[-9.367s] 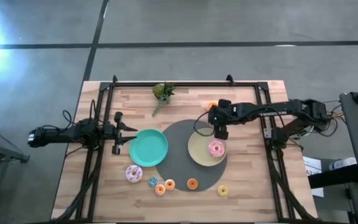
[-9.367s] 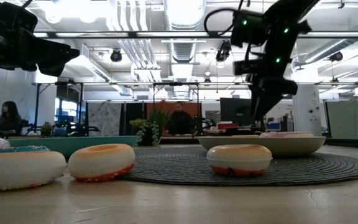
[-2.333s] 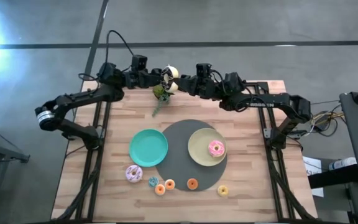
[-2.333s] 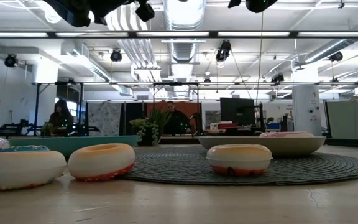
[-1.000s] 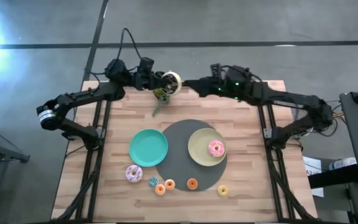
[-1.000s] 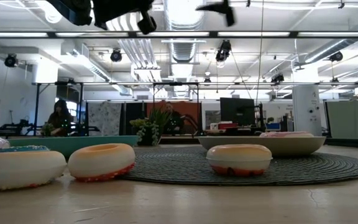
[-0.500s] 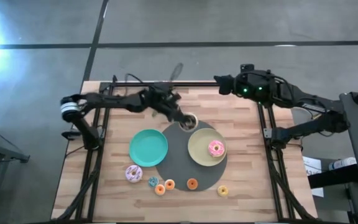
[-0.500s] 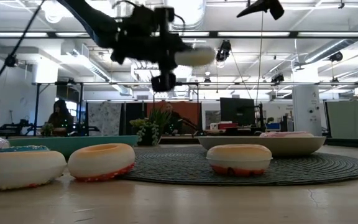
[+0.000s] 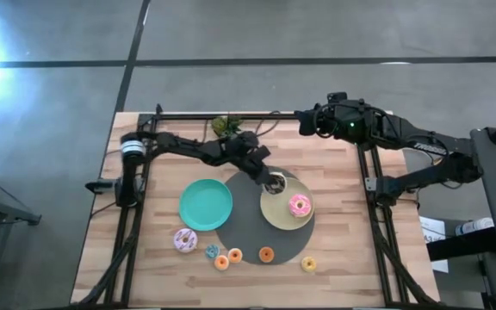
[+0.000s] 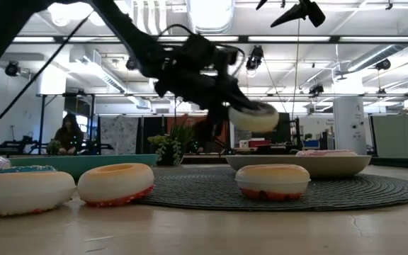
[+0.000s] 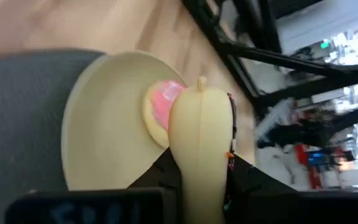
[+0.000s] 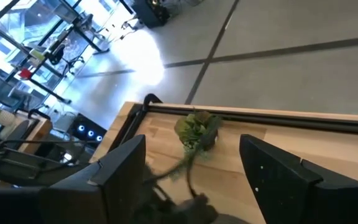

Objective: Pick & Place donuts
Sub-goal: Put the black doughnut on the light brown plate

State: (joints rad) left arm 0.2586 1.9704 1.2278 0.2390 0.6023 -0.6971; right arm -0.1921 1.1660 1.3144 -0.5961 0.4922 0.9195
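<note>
Cream-iced donut (image 11: pixel 201 155), brown-and-white type: clamped edge-on in left gripper (image 9: pixel 273 182) jaws, above the pale-yellow plate (image 9: pixel 275 212) rim, table centre. Pink donut (image 9: pixel 300 205) already on plate. Step judged: placing; next calls for lowering, release. Right gripper (image 9: pixel 303 122): far table edge, jaws wide, empty. No legible writing.

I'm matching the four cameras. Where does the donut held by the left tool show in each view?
High view: brown-and-white donut, at the pale-yellow plate's far-left rim.
Low view: raised, left of centre-right, above that plate.
Left wrist view: edge-on at centre, clamped by the left tool.
Right wrist view: not in it.
Shared landmark: the pale-yellow plate.
</note>
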